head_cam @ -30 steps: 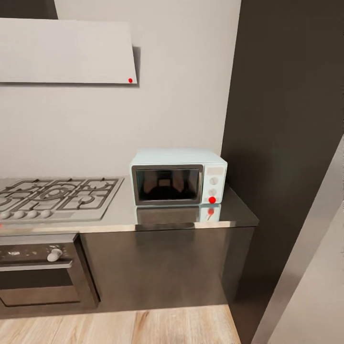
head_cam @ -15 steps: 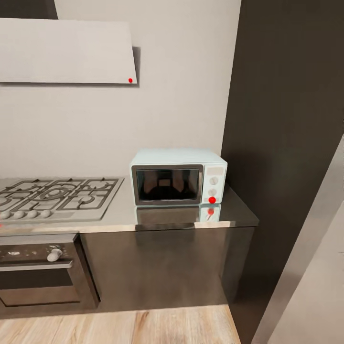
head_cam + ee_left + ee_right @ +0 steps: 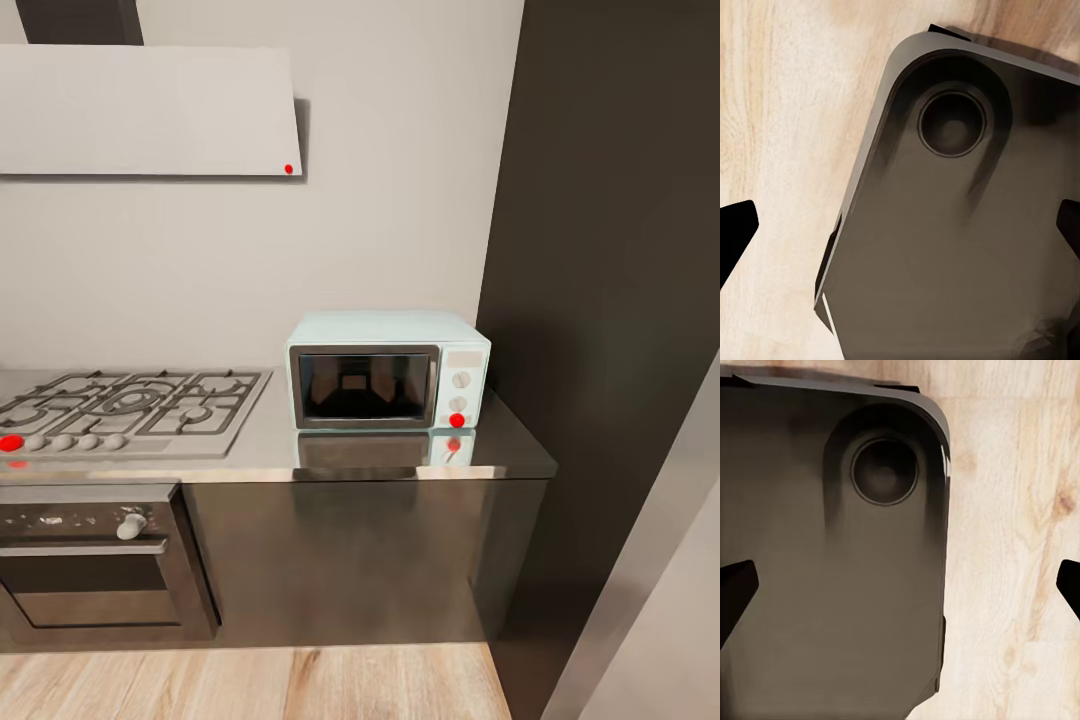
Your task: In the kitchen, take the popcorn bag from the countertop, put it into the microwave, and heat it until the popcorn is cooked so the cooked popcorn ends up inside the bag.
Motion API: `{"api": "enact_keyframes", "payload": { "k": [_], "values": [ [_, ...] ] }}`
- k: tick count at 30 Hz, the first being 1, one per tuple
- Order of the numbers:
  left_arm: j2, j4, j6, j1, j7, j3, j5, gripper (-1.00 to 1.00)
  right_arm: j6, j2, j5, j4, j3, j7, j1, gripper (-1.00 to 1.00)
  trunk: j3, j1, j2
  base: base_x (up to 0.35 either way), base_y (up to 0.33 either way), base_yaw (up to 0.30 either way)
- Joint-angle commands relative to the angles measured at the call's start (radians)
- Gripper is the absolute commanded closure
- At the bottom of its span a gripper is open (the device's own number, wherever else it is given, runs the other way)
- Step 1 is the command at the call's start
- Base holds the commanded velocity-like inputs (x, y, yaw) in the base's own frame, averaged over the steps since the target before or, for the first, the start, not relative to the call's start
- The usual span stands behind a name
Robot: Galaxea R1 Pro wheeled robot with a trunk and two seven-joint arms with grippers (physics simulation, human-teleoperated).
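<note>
Currently the microwave (image 3: 388, 372) stands on the worktop (image 3: 520, 450) right of the gas hob (image 3: 130, 408), door closed, cavity apparently empty; no popcorn bag lies on this stretch. Both wrist views look down at the robot base (image 3: 952, 225) over wood floor (image 3: 1020, 547). Left tool (image 3: 900, 225) and right tool (image 3: 900, 585) fingertips sit wide apart, holding nothing, well below the microwave.

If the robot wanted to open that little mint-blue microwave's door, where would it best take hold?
Probably at the right-hand edge of the dark glass, grey-framed door of the small mint-blue microwave, coming straight from the front. The door is shut and flush, beside the white button panel; no handle can be made out. Which side hinges cannot be told. Both grippers' fingers are spread over the wood floor.
</note>
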Motion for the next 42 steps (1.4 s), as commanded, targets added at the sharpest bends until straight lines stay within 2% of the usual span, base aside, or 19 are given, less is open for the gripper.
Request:
{"api": "enact_keyframes", "payload": {
  "k": [1,8,20,22,25,26,27,28,29,30,31,32,33,35,36,38,39,40,42],
  "values": [
    [0.0,-0.001,-0.002,0.0,0.002,-0.003,0.004,-1.0,-0.003,0.0,0.009,0.0,-0.005,-0.003,0.0,-1.0,-0.001,0.0,0.0,0.0,0.0,0.0],
    [0.0,-0.001,-0.002,0.0,0.002,-0.003,0.004,-1.0,-0.002,0.002,-0.005,0.0,-0.011,-0.013,-0.001,-1.0,-0.001,0.0,0.0,0.0,0.0,0.0],
    [-0.002,-0.001,0.0,0.0,0.002,-0.001,0.005,-1.0,0.007,0.006,0.011,-0.008,-0.005,-0.004,-0.001,-1.0,-0.001,0.0,0.0,0.033,0.0,0.0],
    [-0.002,-0.001,0.0,0.0,0.002,-0.001,0.005,-1.0,0.01,0.01,0.013,-0.062,-0.006,-0.006,-0.001,-1.0,-0.001,0.0,0.0,0.014,0.0,0.0],
    [-0.002,-0.001,0.0,0.0,0.002,-0.001,0.005,-1.0,0.058,0.015,0.037,-0.251,-0.002,-0.007,-0.001,-1.0,-0.001,0.0,0.0,0.004,0.0,0.0],
    [-0.002,-0.001,0.0,0.0,0.002,-0.001,0.005,-1.0,0.094,0.016,0.052,-0.307,0.001,-0.007,-0.001,-1.0,-0.001,0.0,0.0,0.001,0.0,0.0],
    [-0.002,-0.001,0.0,0.0,0.002,-0.001,0.005,-1.0,0.162,0.016,0.069,-0.402,0.004,-0.007,-0.001,-1.0,-0.001,0.0,0.0,0.0,0.0,0.0],
    [-0.002,-0.001,0.0,0.0,0.002,-0.001,0.005,-1.0,0.276,0.017,0.08,-0.568,0.006,-0.006,-0.001,-1.0,-0.001,0.0,0.0,0.0,0.0,0.0],
    [-0.002,-0.001,0.0,0.0,0.002,-0.001,0.005,-1.0,0.334,0.017,0.082,-0.653,0.006,-0.006,-0.001,-1.0,-0.001,0.0,0.0,0.0,0.0,0.0],
    [-0.002,-0.001,0.0,0.0,0.002,-0.001,0.005,-1.0,0.424,0.018,0.083,-0.778,0.007,-0.006,-0.001,-1.0,-0.001,0.0,0.0,0.0,0.0,0.0],
    [-0.002,-0.001,0.0,0.0,0.002,-0.001,0.005,-1.0,0.515,0.026,0.083,-0.901,0.008,-0.005,-0.001,-1.0,-0.001,0.0,0.0,0.0,0.0,0.0],
    [-0.002,-0.001,0.0,0.0,0.002,-0.001,0.005,-1.0,0.571,0.034,0.083,-0.983,0.009,-0.004,-0.001,-1.0,-0.001,0.0,0.0,0.0,0.0,0.0],
    [-0.002,-0.001,0.0,0.0,0.002,-0.001,0.005,-1.0,0.65,0.052,0.083,-1.099,0.015,-0.004,-0.001,-1.0,-0.001,0.0,0.0,0.0,0.0,0.0],
    [-0.002,-0.001,0.0,0.0,0.002,-0.001,0.004,-1.0,0.789,0.091,0.087,-1.312,0.067,-0.005,-0.007,-1.0,-0.001,0.0,0.0,0.0,0.0,0.0],
    [-0.002,-0.001,0.0,0.0,0.003,-0.001,0.004,-1.0,0.872,0.112,0.088,-1.437,0.111,-0.007,-0.03,-1.0,-0.001,0.0,0.0,0.0,0.0,0.0],
    [-0.002,-0.001,0.0,0.0,0.004,-0.002,0.004,-1.0,0.915,0.133,0.088,-1.471,0.125,-0.008,-0.109,-1.0,-0.001,0.0,0.0,0.0,0.0,0.0],
    [-0.002,-0.001,-0.001,0.0,0.008,-0.001,0.004,-1.0,1.003,0.163,0.088,-1.482,0.131,-0.011,-0.277,-1.0,-0.001,0.0,0.0,0.0,0.0,0.0],
    [-0.002,-0.001,-0.001,0.0,0.009,-0.001,0.004,-1.0,1.028,0.176,0.089,-1.484,0.131,-0.011,-0.331,-1.0,-0.001,0.0,0.0,0.0,0.0,0.0],
    [-0.002,-0.001,-0.002,0.0,0.01,-0.001,0.004,-1.0,1.063,0.179,0.09,-1.485,0.132,-0.012,-0.413,-1.0,-0.001,0.0,0.0,0.0,0.0,0.0]
  ]
}}
